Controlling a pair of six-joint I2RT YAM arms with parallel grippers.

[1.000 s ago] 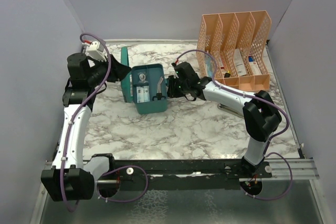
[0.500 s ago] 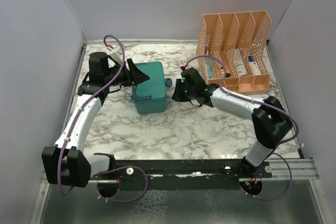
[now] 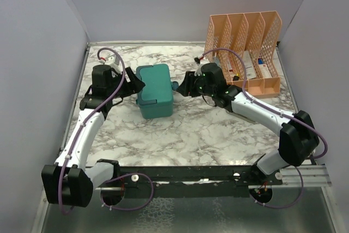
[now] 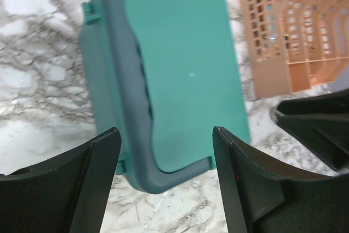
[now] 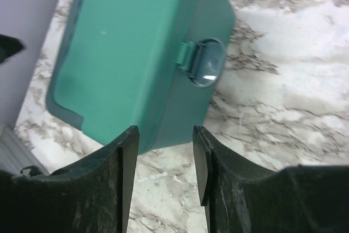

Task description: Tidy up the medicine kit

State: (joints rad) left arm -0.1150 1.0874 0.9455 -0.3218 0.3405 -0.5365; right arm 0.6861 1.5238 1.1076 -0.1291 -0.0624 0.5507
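The teal medicine kit (image 3: 155, 90) lies on the marble table with its lid shut; its contents are hidden. In the left wrist view the kit (image 4: 180, 69) shows its lid and darker handle. In the right wrist view the kit (image 5: 136, 53) shows its round front latch (image 5: 207, 69) sticking out on the right side. My left gripper (image 3: 136, 83) is open and empty, just left of the kit. My right gripper (image 3: 182, 87) is open and empty, just right of the kit by the latch. Neither gripper touches the kit.
A peach lattice file organizer (image 3: 244, 53) stands at the back right, holding several medicine boxes and tubes. It also shows in the left wrist view (image 4: 294, 25). Grey walls close the table at the left, back and right.
The kit's lid went from open, with the insert tray showing, to shut. My left gripper then drew back a little to the left of the kit. My right arm shifted slightly rightward.
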